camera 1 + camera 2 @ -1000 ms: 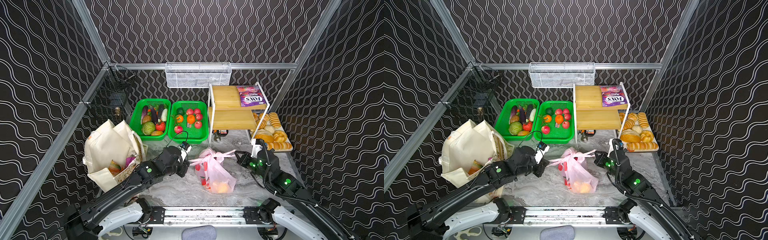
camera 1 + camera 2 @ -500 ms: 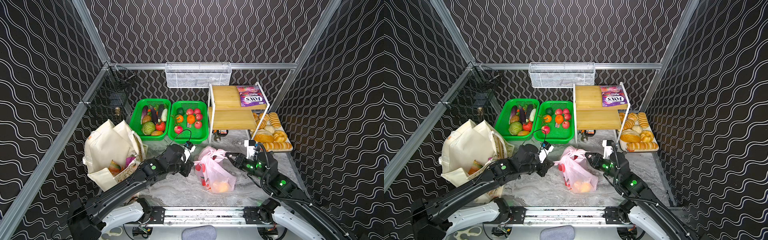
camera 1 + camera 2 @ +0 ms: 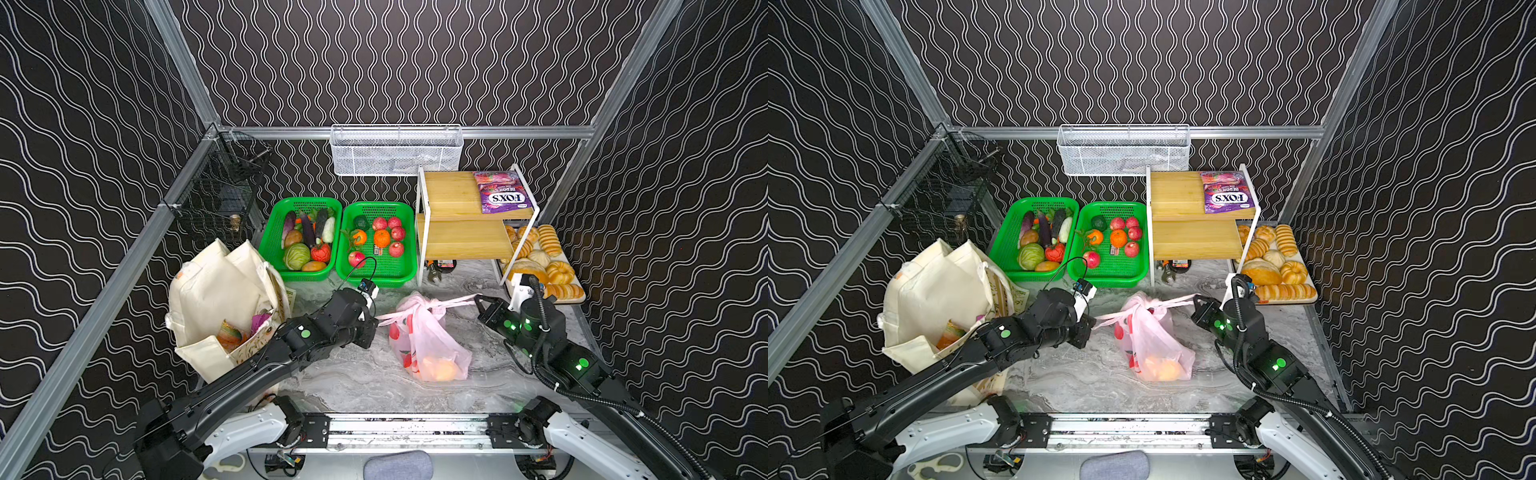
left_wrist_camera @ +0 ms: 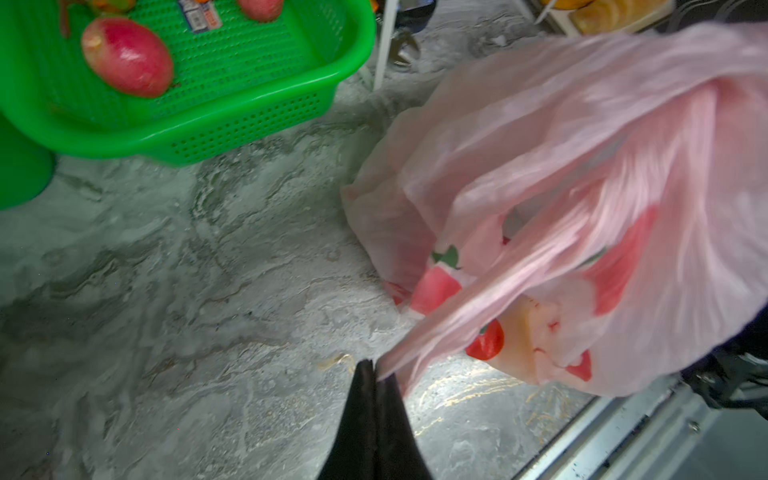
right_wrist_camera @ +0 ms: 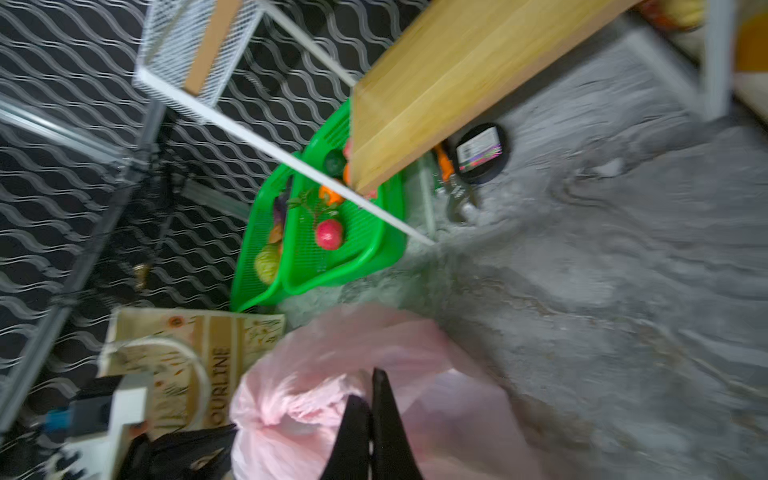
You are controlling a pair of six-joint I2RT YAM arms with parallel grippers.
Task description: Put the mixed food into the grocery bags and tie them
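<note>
The pink bag (image 3: 424, 345) lies on the marbled desk (image 3: 353, 382), its mouth gathered into a knot (image 3: 422, 305) at the end farthest from the rail. An orange (image 3: 442, 370) shows through the film at the bag's near end, and red shapes (image 3: 395, 332) show through its left side.

The left end effector (image 3: 376, 321) sits just left of the bag, fingers pressed together on the left handle (image 3: 395, 318), which runs taut from the knot. The left wrist view shows the pink strip coming out between the closed fingertips (image 4: 365, 374).

The right end effector (image 3: 478, 297) sits just right of the knot, pinching the right handle (image 3: 457, 299), stretched out level. Its wrist view is blurred but shows the fingers (image 5: 386, 399) together.

The canvas tote (image 3: 220, 291) stands well left of the bag with food in its open mouth. Two green baskets (image 3: 340, 272) sit behind the bag.
</note>
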